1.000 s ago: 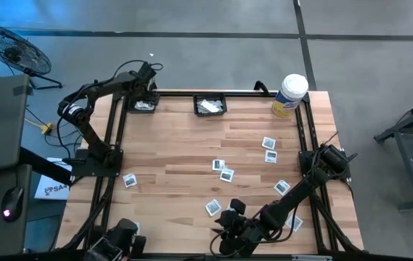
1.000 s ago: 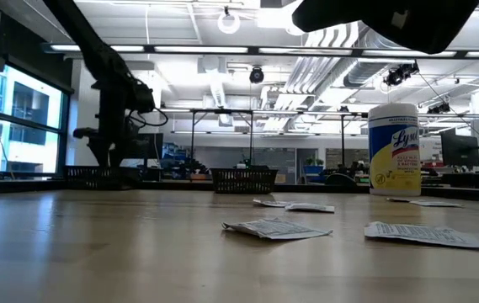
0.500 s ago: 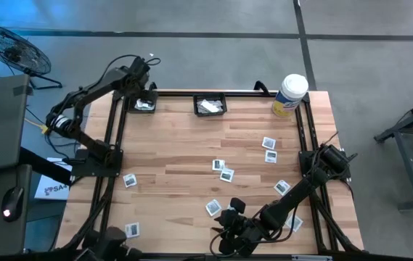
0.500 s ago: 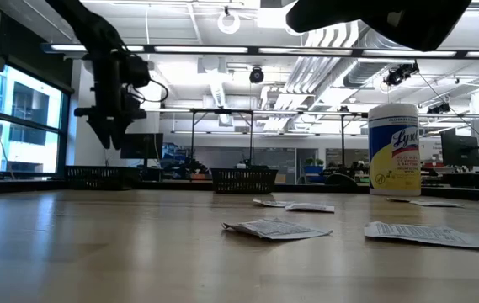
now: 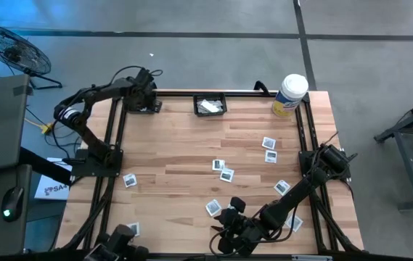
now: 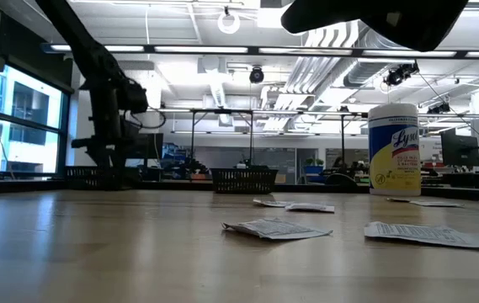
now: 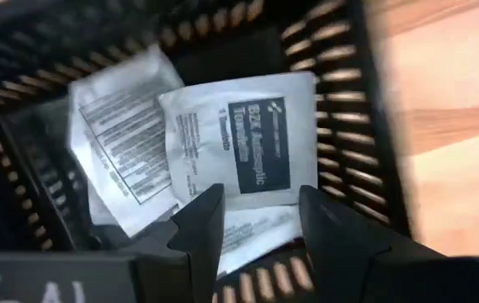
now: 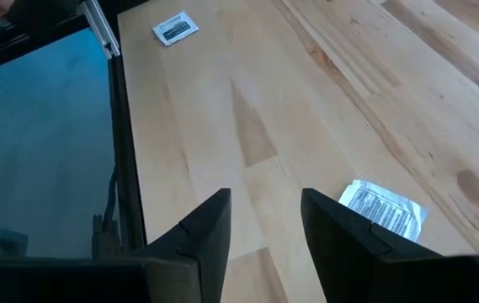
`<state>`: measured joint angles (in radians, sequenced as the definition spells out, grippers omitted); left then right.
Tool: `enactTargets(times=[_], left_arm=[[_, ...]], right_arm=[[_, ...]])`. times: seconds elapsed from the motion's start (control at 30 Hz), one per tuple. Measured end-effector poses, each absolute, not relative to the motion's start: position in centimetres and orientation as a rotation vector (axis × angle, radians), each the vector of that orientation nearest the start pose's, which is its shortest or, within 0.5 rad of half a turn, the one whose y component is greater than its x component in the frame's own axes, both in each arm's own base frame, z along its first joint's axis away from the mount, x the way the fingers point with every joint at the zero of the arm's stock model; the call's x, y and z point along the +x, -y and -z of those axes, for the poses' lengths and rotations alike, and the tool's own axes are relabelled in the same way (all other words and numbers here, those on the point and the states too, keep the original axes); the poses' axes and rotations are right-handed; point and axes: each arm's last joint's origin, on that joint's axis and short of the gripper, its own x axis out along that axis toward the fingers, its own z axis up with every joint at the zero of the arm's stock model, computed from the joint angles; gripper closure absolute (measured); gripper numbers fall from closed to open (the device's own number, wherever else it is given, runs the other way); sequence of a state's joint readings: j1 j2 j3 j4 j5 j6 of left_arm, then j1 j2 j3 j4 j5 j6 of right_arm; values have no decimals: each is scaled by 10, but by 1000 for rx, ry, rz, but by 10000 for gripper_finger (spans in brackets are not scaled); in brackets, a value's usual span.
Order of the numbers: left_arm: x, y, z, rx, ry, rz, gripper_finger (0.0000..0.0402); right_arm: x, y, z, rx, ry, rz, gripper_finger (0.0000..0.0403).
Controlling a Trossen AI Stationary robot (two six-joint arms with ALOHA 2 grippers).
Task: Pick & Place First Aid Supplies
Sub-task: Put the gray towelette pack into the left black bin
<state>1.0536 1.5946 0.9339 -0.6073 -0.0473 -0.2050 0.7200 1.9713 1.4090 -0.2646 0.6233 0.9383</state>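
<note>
The left gripper point(image 7: 260, 220), fingers apart and empty, hangs just above the packets point(image 7: 239, 139) heaped in the black basket point(image 7: 365, 109) whose slatted walls close in round it, while the right gripper point(image 8: 264, 220), also apart, waits low over bare table point(image 8: 306, 101) near its edge, one packet point(image 8: 382, 210) just beside.

Across the wooden table point(image 6: 138, 252), white packets point(image 6: 277, 228) lie flat near the front. Behind them stands a white tub point(image 6: 393, 150) with a yellow label. Two dark baskets point(image 6: 244, 180) sit at the far edge; the left arm point(image 6: 104, 93) reaches down over the left one.
</note>
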Motion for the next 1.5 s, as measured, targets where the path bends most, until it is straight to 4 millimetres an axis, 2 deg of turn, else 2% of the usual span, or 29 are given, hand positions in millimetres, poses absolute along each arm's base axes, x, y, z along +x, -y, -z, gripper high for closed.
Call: enactTargets(times=[0.37,0.5,0.63,0.77,0.93,1.13,1.27,1.5], left_arm=[[140,-251,-171,-803,-1110,-1071,259],[142,-256,-186,-778,-1124,-1056,259],[144,-256,-211,-755,-1120,-1046,259],[144,-245,-230,-720,-1117,-1014,259],[149,-211,-246,-628,-1036,-872,259],[158,-155,-255,-480,-759,-601,259],[166,-116,-244,-414,-573,-418,260],[180,-65,-200,-301,-333,-156,260]], right_arm=[[330,-267,-199,393,-622,203,263],[330,-267,-199,393,-624,201,263],[330,-267,-200,388,-619,206,263],[330,-267,-200,385,-617,209,263],[329,-266,-199,366,-614,231,263],[330,-261,-198,330,-583,294,263],[336,-249,-198,302,-551,374,263],[354,-212,-195,226,-579,486,263]])
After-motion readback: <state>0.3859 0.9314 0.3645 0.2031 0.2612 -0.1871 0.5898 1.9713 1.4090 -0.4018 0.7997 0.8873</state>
